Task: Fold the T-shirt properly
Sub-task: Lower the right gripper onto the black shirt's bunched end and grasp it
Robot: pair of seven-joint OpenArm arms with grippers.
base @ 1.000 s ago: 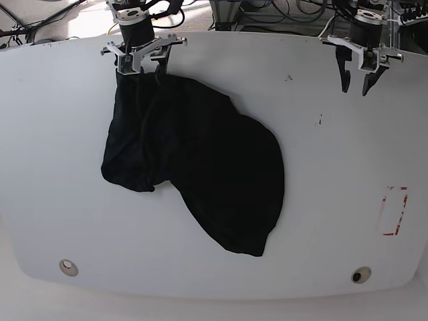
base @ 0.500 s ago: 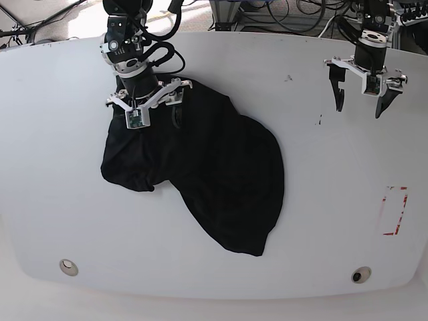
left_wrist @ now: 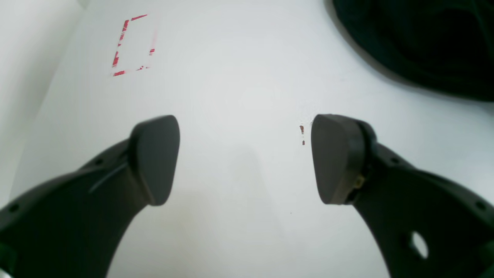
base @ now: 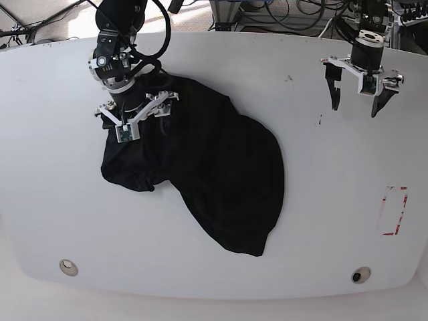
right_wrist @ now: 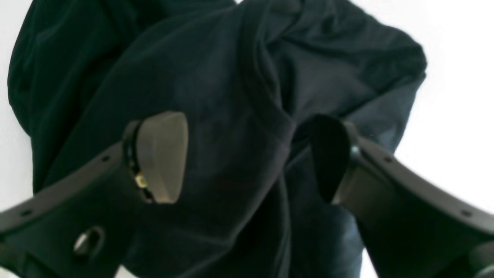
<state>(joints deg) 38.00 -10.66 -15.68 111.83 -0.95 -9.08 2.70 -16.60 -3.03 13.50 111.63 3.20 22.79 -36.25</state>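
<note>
T-shirt (base: 200, 167) crumpled on the white table (base: 321, 221), both grippers spread wide and holding nothing.

Black and bunched into an uneven heap, the T-shirt lies left of the table's middle in the base view, reaching from near the far edge down toward the near edge. The right gripper (right_wrist: 247, 158) hangs over the heap's far left part with its jaws standing well apart; folds of dark cloth fill the gap beneath them, yet neither pad (right_wrist: 164, 154) visibly pinches the fabric. The left gripper (left_wrist: 245, 158) is above bare table near the far right corner, well apart from the T-shirt, jaws wide open, with only white surface between them. A small red mark (left_wrist: 302, 133) sits just beside one pad, and a red outlined rectangle (base: 393, 210) lies near the right edge.
</note>
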